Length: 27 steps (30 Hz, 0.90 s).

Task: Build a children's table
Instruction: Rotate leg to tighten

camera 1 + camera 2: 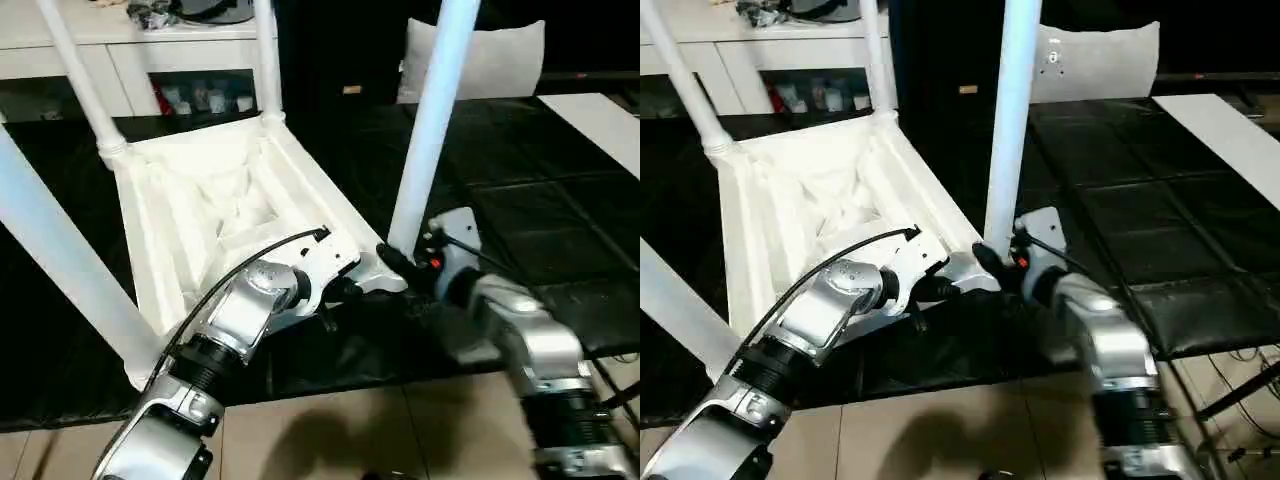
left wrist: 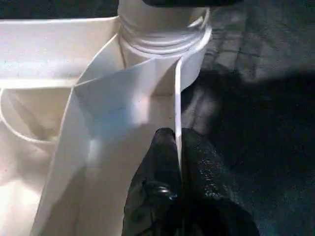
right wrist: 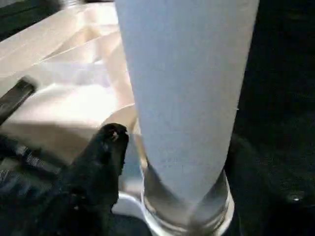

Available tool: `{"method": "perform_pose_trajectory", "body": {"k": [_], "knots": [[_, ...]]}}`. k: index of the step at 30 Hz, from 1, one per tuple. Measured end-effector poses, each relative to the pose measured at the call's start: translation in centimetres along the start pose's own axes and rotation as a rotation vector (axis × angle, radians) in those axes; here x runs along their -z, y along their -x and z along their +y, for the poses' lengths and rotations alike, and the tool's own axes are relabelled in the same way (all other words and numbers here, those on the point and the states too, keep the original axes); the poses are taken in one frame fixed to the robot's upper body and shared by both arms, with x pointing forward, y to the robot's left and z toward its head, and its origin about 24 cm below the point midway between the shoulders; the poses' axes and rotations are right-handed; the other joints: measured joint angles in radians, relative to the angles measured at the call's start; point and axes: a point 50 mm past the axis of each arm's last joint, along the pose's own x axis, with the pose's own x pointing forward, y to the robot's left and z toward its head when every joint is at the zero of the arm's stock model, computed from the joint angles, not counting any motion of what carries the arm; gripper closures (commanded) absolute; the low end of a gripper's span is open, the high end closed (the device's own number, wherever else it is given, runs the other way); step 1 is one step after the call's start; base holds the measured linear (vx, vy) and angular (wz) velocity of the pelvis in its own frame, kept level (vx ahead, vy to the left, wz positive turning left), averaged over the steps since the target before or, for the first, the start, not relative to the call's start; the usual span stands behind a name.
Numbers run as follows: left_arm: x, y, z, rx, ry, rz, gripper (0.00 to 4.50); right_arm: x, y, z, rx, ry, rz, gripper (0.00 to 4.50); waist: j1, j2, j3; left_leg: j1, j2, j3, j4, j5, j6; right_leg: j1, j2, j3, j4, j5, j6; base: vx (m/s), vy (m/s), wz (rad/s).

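The children's table lies upside down on the black work table: its ribbed white tabletop [image 1: 215, 215] has white legs standing up from the corner sockets. My left gripper [image 2: 177, 142] is shut on the tabletop's thin side wall, just beside the near right socket [image 2: 162, 39]. The near right leg [image 1: 430, 130] rises from that socket. My right gripper [image 1: 395, 262] sits at this leg's base, open. One of its black fingers [image 3: 110, 142] stands a little off the leg [image 3: 187, 88]; the other finger is hidden behind it.
The black work table [image 1: 520, 210] ends just in front of my arms, with tiled floor [image 1: 350, 430] below. A white cabinet with glass doors [image 1: 120, 60] stands behind on the left. A white cushion [image 1: 500, 60] and a white board [image 1: 600, 120] lie at the back right.
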Motion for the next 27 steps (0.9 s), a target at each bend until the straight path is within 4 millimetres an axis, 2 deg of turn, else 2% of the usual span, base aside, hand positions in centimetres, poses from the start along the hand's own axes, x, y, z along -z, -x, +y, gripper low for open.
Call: {"method": "perform_pose_trajectory", "body": {"k": [3, 6, 11, 16, 22, 27], "knots": [[0.5, 0.7, 0.1, 0.051, -0.053, -0.002, 4.5, 0.0, 0.9, -0.3, -0.082, 0.073, 0.034, 0.83, 0.005, 0.0, 0.0, 0.0, 0.0, 0.0, 0.0, 0.0, 0.0, -0.001, 0.0, 0.0, 0.002, 0.0, 0.0, 0.0, 0.0, 0.0], [1.2, 1.7, 0.1, 0.14, -0.114, -0.003, 4.5, 0.0, 2.0, -0.3, -0.219, 0.134, 0.089, 0.83, 0.016, 0.0, 0.0, 0.0, 0.0, 0.0, 0.0, 0.0, 0.0, -0.001, 0.0, 0.0, 0.002, 0.0, 0.0, 0.0, 0.0, 0.0], [1.9, 3.0, 0.0, 0.271, -0.206, 0.015, 4.5, 0.0, 3.2, 0.3, -0.409, 0.146, 0.126, 0.83, 0.049, -0.001, 0.001, 0.0, 0.0, 0.0, 0.001, 0.0, 0.0, 0.0, -0.002, 0.001, 0.002, 0.0, 0.0, 0.0, 0.0, 0.0], [2.3, 4.1, -0.1, 0.395, -0.284, 0.042, 4.5, 0.2, 4.1, 0.5, -0.552, 0.159, 0.169, 0.83, 0.066, -0.002, 0.001, 0.0, 0.0, 0.001, 0.002, 0.0, 0.0, 0.0, -0.002, 0.001, 0.003, -0.001, 0.0, 0.0, 0.0, 0.0], [2.5, 4.8, 0.0, 0.489, -0.342, 0.075, 4.5, 0.6, 4.5, 1.5, -0.686, 0.126, 0.175, 1.35, 0.073, -0.003, 0.001, 0.001, 0.0, 0.001, 0.002, 0.0, 0.0, 0.001, -0.002, 0.002, 0.004, -0.002, -0.001, 0.0, 0.0, 0.0], [2.4, 4.8, -0.2, 0.523, -0.357, 0.078, 4.5, 0.7, 4.5, 1.8, -0.711, 0.109, 0.171, 1.8, 0.072, -0.003, 0.001, 0.001, 0.0, 0.001, 0.002, 0.0, 0.0, 0.0, -0.002, 0.002, 0.004, -0.002, -0.001, 0.0, 0.0, 0.0]]}}
